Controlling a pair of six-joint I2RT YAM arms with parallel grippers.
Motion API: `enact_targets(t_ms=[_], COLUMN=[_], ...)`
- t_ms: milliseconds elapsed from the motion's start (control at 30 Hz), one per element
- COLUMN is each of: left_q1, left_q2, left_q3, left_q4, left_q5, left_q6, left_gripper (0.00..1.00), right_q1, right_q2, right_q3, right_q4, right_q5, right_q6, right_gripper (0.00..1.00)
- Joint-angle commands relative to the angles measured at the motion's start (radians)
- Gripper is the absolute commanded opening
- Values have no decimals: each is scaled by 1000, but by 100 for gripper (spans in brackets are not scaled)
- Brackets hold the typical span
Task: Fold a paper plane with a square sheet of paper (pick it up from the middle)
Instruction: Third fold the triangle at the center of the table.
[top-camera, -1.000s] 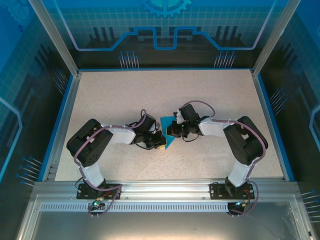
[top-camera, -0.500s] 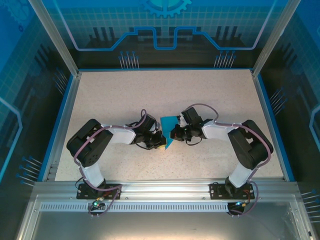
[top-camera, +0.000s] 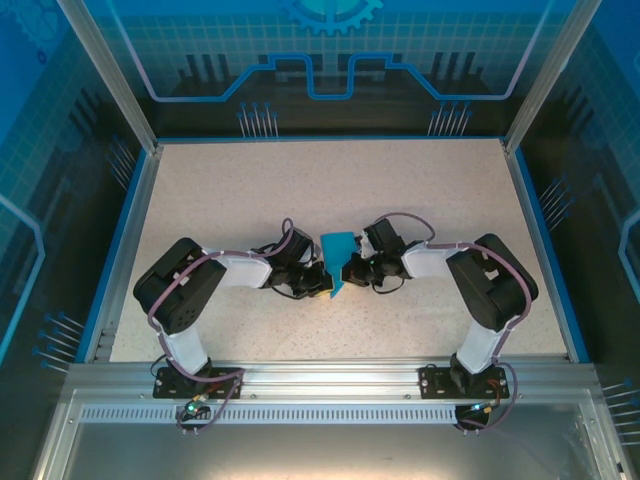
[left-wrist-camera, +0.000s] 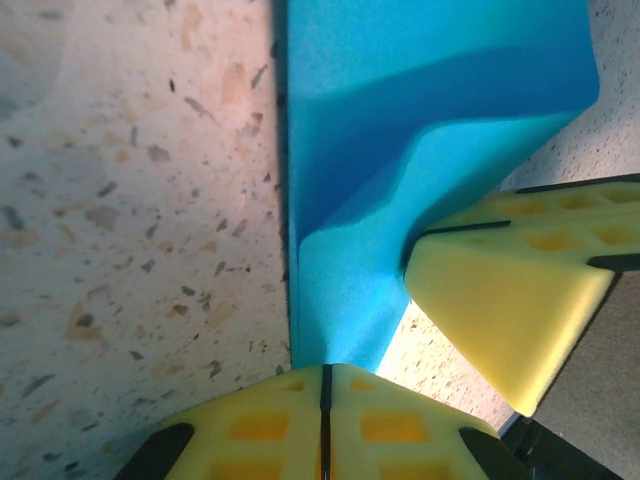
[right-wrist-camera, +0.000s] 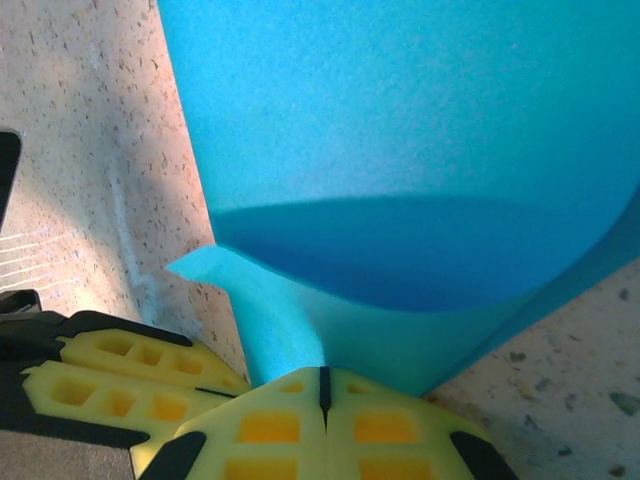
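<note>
The blue sheet of paper (top-camera: 338, 252) stands folded and curved between the two grippers at the table's middle, wide at the far end and narrowing to a point at the near end. My left gripper (top-camera: 318, 281) is shut on its lower tip; in the left wrist view the paper (left-wrist-camera: 400, 140) rises from the closed yellow pads (left-wrist-camera: 290, 420) of that gripper (left-wrist-camera: 325, 372). My right gripper (top-camera: 347, 268) is shut on the paper's edge; in the right wrist view the sheet (right-wrist-camera: 400, 140) bows up out of the closed gripper (right-wrist-camera: 323, 376). The two grippers sit almost touching.
The speckled beige table (top-camera: 250, 190) is bounded by a blue rim, with metal posts at the corners. In the left wrist view the right gripper's yellow finger (left-wrist-camera: 500, 300) sits close at the right. The left gripper's fingers (right-wrist-camera: 120, 370) lie at the lower left of the right wrist view.
The right gripper has shifted slightly away from the left one, its elbow swinging out and back. More of the paper's far end now shows. The left arm has stayed still.
</note>
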Motion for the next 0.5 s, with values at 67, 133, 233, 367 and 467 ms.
enact_targets(t_ms=[67,133,233,367,467], left_q1=[-19,-18,-18,-19,-19], left_q2=[58,55,54,50,44], left_q3=[-16,-17,-13,-13,-12], left_q4=[-109,-109,-109,-111,-113], left_q5=[-84,-85,-83,-81,-83], left_q6=[19,19,18,17,17], left_gripper=[11,11,11,11,11], right_q1=[-2,-1,-1,1,1], right_q2=[-53,-39,-2,34,28], right_q3=[-39,-44,-42,-29,-21], right_q4=[10,10,10,-8,-13], right_q5=[-51,-56,-60,-52,-55], right_q6=[-5,-6,-8,-7,-4], right_gripper=[0,0,0,0,0])
